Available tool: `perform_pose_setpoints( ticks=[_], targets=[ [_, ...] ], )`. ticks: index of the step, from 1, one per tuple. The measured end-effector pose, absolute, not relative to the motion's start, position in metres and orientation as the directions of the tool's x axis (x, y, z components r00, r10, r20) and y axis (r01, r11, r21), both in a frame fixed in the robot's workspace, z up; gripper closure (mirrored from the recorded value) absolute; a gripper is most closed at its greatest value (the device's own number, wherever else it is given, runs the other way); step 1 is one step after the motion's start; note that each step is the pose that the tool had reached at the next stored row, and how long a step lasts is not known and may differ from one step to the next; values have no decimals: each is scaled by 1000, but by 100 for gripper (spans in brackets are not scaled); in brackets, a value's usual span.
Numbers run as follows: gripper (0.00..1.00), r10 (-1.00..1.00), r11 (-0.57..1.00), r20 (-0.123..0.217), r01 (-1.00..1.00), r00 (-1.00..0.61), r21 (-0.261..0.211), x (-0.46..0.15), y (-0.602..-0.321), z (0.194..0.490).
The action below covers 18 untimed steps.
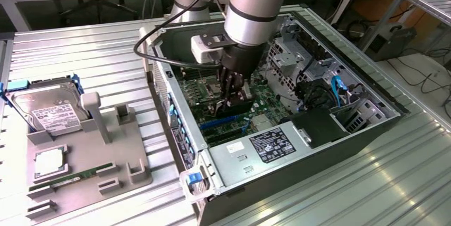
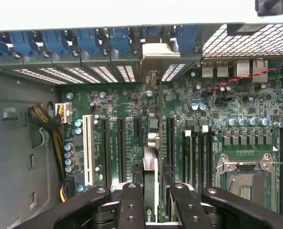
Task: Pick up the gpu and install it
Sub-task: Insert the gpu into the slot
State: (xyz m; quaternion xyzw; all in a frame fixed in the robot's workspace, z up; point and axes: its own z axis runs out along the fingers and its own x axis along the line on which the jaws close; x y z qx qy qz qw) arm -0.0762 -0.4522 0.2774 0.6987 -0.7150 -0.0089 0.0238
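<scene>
Black hand (image 2: 150,200) clamping one gpu (image 2: 150,167) edge-on, above one motherboard (image 2: 217,109).

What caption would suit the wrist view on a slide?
Gripper holds the gpu edge-on above the motherboard slots inside the case.

Gripper (image 1: 231,101) sits deep in open PC case (image 1: 366,86), fingers (image 2: 132,205) around gpu (image 2: 150,164) standing edge-on over motherboard (image 2: 227,109). Tight either side: slot connectors (image 2: 121,150) flank card, rear bracket row (image 2: 84,43) ahead, PSU (image 1: 271,144) & drive cage (image 1: 292,52) hem arm in. Open room only straight up thru case's open side.
</scene>
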Motion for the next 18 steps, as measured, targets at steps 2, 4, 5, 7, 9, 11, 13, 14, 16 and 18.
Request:
perform_pose_setpoints(
  ticks=[2,4,5,7,9,11,13,14,16,18],
  targets=[
    [74,-1000,24,22,-999,-23,46,-77,-452,275],
    [74,-1000,24,22,-999,-23,46,-77,-452,272],
    [74,-1000,24,22,-999,-23,46,-77,-452,271],
    [74,-1000,24,21,-999,-23,46,-78,-452,269],
    [74,-1000,24,20,-999,-23,46,-79,-452,267],
    [74,-1000,23,18,-999,-23,46,-79,-452,265],
    [74,-1000,23,16,-999,-23,46,-79,-452,264],
    [74,-1000,23,14,-999,-23,47,-79,-452,263],
    [74,-1000,23,13,-999,-23,47,-79,-452,263],
    [74,-1000,23,13,-999,-23,48,-80,-452,263]
  ],
)
